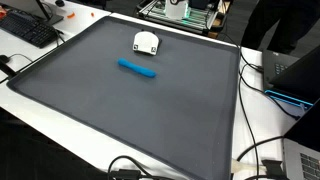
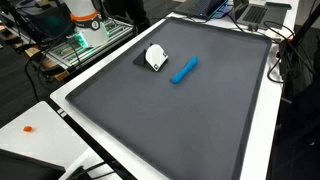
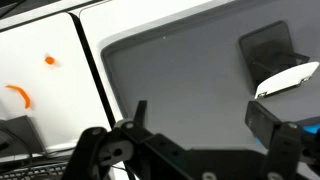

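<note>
A white rounded object (image 1: 146,42) sits on the dark grey mat (image 1: 120,110) near its far edge, with a blue stick (image 1: 137,68) lying just in front of it. Both show in both exterior views, the white object (image 2: 156,58) beside the blue stick (image 2: 183,70). The gripper and all of the arm but its white base are outside both exterior views. In the wrist view my gripper (image 3: 200,118) is open and empty, held high above the mat (image 3: 180,70). The white object (image 3: 290,80) lies off past the right finger, apart from it. The blue stick is not clearly visible there.
The mat lies on a white table (image 2: 40,115) next to another bearing a small orange dot (image 2: 28,128). A keyboard (image 1: 30,30) lies beyond one mat corner, and laptops (image 1: 295,75) and cables (image 1: 255,150) lie along another side. A rack with a green glow (image 2: 85,40) stands behind.
</note>
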